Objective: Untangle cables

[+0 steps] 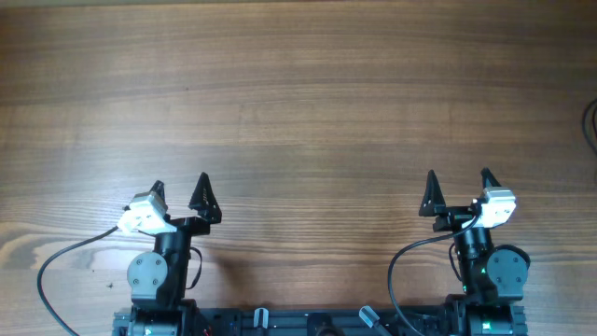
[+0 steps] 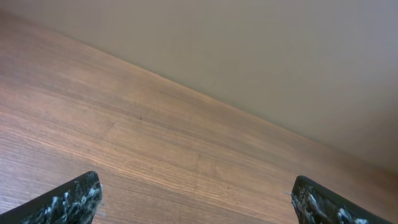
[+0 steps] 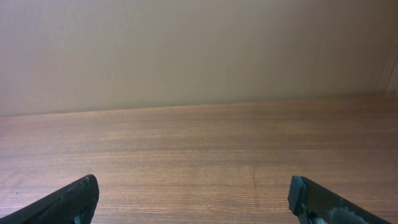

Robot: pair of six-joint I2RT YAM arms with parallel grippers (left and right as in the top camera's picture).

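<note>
Wood-grain brown table [image 1: 298, 93]: your black two-finger left gripper [image 1: 180, 180] and right gripper [image 1: 458, 172] sit at its near edge, both with jaws apart. Thin black cable [image 1: 591, 121] curves at the table's right edge, cropped; detail indiscernible.

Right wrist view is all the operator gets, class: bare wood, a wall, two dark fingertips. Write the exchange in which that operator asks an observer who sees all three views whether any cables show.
Observer: Overhead, the table is bare wood in front of both arms. Only a thin dark curve shows at its right edge, too cut off to identify.
Operator: What is the other arm doing?
Observer: The left gripper is open and holds nothing.
Operator: Where is mine compared with it?
Observer: The right gripper sits about level with the left one. Both are pulled back close to their bases at the near edge, well apart from each other.
</note>
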